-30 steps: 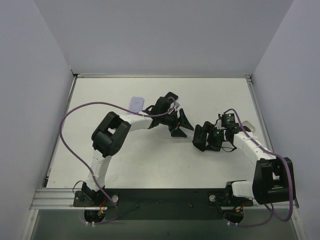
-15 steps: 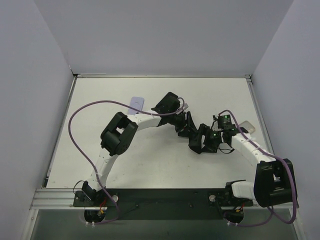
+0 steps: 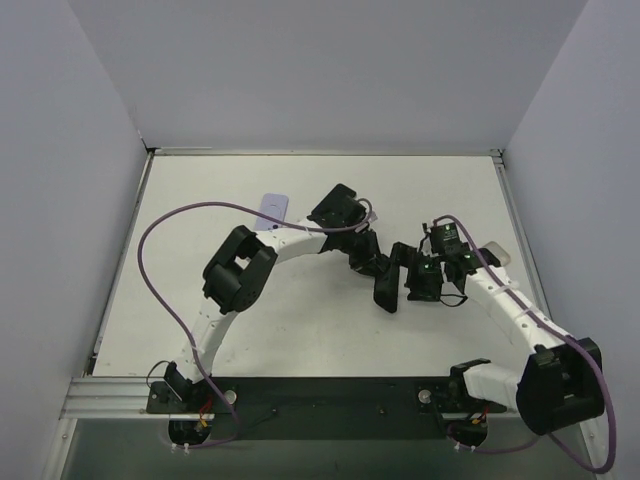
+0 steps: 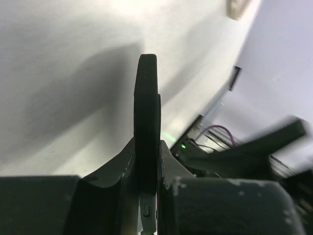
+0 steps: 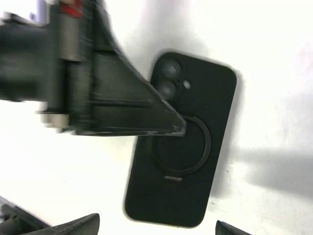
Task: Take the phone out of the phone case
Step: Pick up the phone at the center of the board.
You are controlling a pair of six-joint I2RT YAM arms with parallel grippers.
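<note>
The black phone case (image 5: 183,147) faces the right wrist camera back-first, showing two lens holes and a ring. The phone itself is hidden inside it. My left gripper (image 4: 146,166) is shut on the case, which stands edge-on (image 4: 146,112) between its fingers; one left finger (image 5: 122,105) lies across the case's back. In the top view the case (image 3: 386,292) hangs just off the left gripper (image 3: 372,264). My right gripper (image 3: 414,281) stands open close beside it, its fingertips (image 5: 73,226) apart on either side of the case's lower end and not touching it.
A pale lavender flat object (image 3: 272,207) lies on the white table (image 3: 300,330) behind the left arm. A beige object (image 3: 497,253) sits by the right arm, also seen in the left wrist view (image 4: 239,7). Walls enclose the table on three sides.
The left gripper shut on the cased phone. The right gripper, which held it before, has opened wide and let go.
</note>
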